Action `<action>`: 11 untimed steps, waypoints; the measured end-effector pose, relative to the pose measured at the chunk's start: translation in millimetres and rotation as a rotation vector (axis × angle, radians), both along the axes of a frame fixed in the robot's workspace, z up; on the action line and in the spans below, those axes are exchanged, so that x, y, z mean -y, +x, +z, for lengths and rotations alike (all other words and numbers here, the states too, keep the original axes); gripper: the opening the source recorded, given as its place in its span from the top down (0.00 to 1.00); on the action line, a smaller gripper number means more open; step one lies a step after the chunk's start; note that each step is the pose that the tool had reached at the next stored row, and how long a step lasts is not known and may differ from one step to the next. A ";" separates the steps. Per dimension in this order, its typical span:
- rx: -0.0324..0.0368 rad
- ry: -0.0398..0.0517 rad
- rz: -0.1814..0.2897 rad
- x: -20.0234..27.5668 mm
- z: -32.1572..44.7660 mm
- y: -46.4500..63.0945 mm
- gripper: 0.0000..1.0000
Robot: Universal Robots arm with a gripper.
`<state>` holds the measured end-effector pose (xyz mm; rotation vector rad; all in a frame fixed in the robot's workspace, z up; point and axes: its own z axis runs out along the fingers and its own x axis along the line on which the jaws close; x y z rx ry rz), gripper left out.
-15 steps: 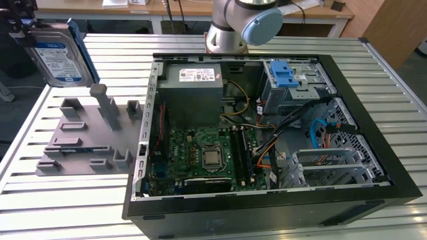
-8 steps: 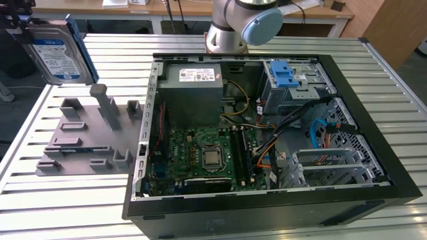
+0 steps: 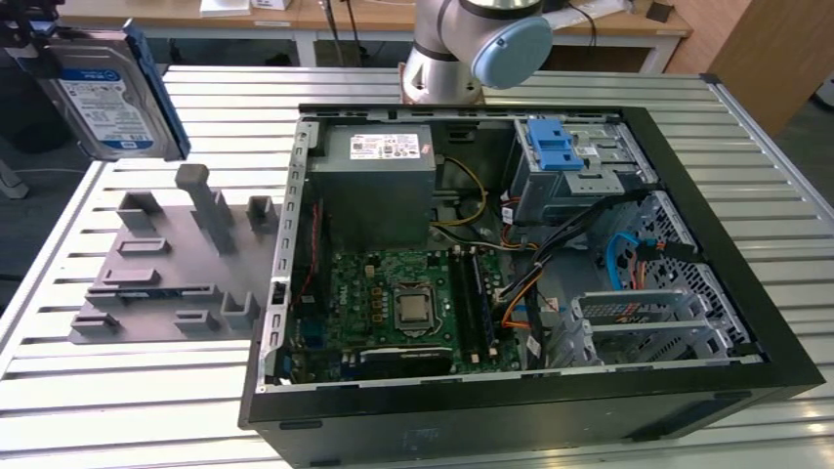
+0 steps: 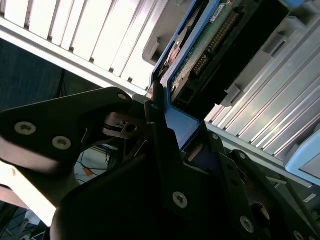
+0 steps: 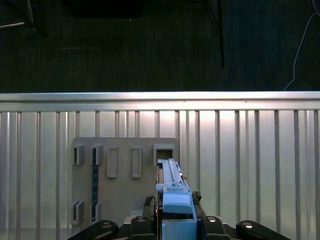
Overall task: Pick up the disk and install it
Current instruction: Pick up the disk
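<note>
End effector grips the disk by its edges, clear above the grey fixture.

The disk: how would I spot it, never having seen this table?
From the open computer case, go to the exterior view's left, above the grey slotted rack. There the disk hangs in the gripper: flat, silver, blue-railed, with a white-and-blue label, unlike the grey power-supply box inside the case.
</note>
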<state>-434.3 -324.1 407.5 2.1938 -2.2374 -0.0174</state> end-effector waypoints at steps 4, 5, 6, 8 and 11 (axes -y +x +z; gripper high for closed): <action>0.0000 0.0000 0.000 0.0 3.5 0.0 0.64; 0.0000 0.0000 0.000 0.0 4.5 0.0 0.64; 0.0000 0.0000 0.000 0.0 5.5 0.0 0.64; 0.0000 0.0000 0.000 0.0 7.4 0.0 0.64; -0.0001 -0.0001 0.000 0.0 10.5 0.0 0.64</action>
